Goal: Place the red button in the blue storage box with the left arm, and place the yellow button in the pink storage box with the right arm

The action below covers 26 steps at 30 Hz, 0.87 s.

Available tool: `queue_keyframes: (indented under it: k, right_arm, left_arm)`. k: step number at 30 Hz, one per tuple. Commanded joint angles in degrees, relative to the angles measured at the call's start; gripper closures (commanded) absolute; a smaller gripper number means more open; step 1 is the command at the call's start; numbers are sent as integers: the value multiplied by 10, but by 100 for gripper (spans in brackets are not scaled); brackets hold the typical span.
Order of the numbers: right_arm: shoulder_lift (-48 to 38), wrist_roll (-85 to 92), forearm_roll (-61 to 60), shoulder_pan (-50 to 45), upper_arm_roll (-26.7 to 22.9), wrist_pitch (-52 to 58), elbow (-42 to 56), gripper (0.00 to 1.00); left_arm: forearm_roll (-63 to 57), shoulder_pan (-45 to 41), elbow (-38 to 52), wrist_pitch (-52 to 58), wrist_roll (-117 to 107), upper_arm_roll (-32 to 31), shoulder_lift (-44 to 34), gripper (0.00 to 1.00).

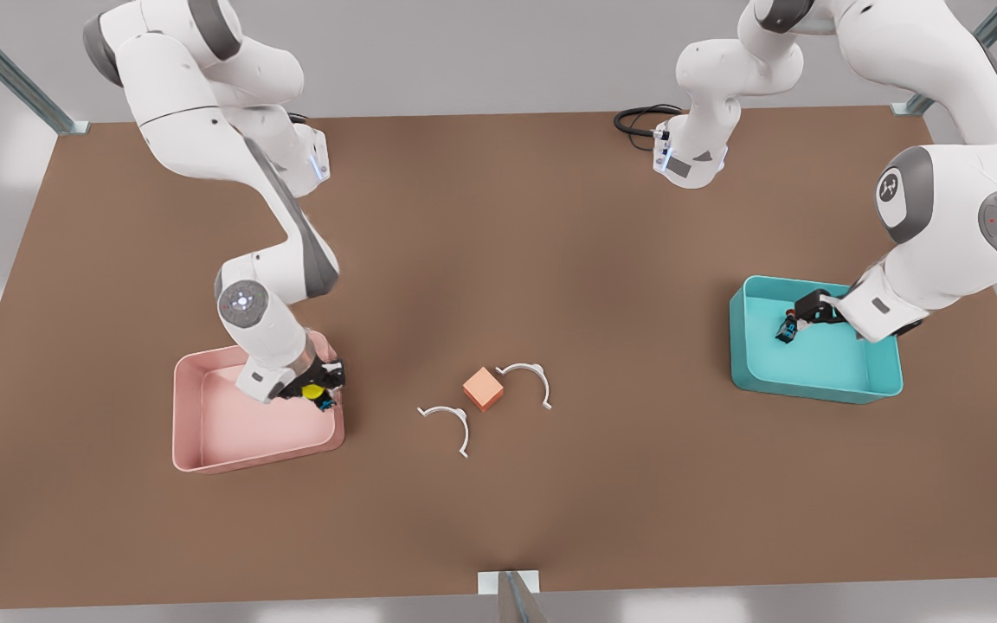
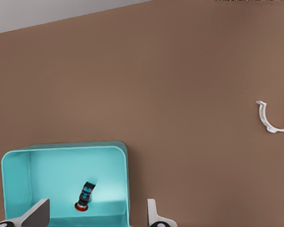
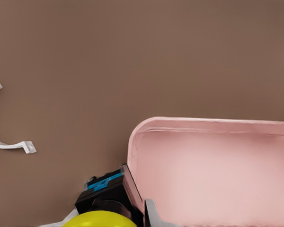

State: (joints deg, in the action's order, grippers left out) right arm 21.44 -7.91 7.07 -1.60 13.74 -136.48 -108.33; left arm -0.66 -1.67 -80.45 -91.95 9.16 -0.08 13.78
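Two buttons, each at its tray. Red button (image 1: 786, 330) down inside the blue storage box (image 1: 810, 389), right of centre in the front view, lying tilted on the teal floor. Yellow button (image 1: 313, 391) at the right-hand wall of the pink storage box (image 1: 204, 459), lower left of that frame, off the floor.

Underneath, a plain brown table (image 1: 498, 216); grey walls behind, metal struts in the upper corners, a black cable (image 1: 641, 119) at the far edge. Mid-table, a salmon cube (image 1: 483, 388) between two white curved clips (image 1: 451, 424).

From the left wrist view: red cap and blue marks of the button clear (image 2: 84, 195), box rim (image 2: 61, 147) around it, one clip (image 2: 272, 118) at right.

From the right wrist view: yellow cap (image 3: 104, 220) and black base close up at the bottom edge, just outside the pink wall (image 3: 203, 122).

Left gripper (image 1: 798, 318) over the blue box, fingers (image 2: 38, 213) spread wide, released, apart from the button.

Right gripper (image 1: 321, 394) clenched on the yellow button, one finger (image 3: 150, 213) pressed against its base.
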Motion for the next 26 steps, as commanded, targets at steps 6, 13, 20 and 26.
queue_keyframes:
  k: [6, 13, 20, 26]
  right_arm:
    - [11, 70, 1, 74, 3, 97, -23, 38]
    - [16, 76, 3, 76, 5, 108, 96, 0]
    - [-112, 62, -30, 41, -69, 388, 189, 0]
    - [-86, 50, -38, 34, -70, 402, 232, 0]
  left_arm:
    - [0, 1, 0, 3, -143, 0, -1, 0]
    - [0, 1, 0, 3, -142, 0, -1, 0]
    - [0, 1, 1, 2, -145, 0, -1, 0]
    - [0, 0, 1, 2, -143, 0, -1, 0]
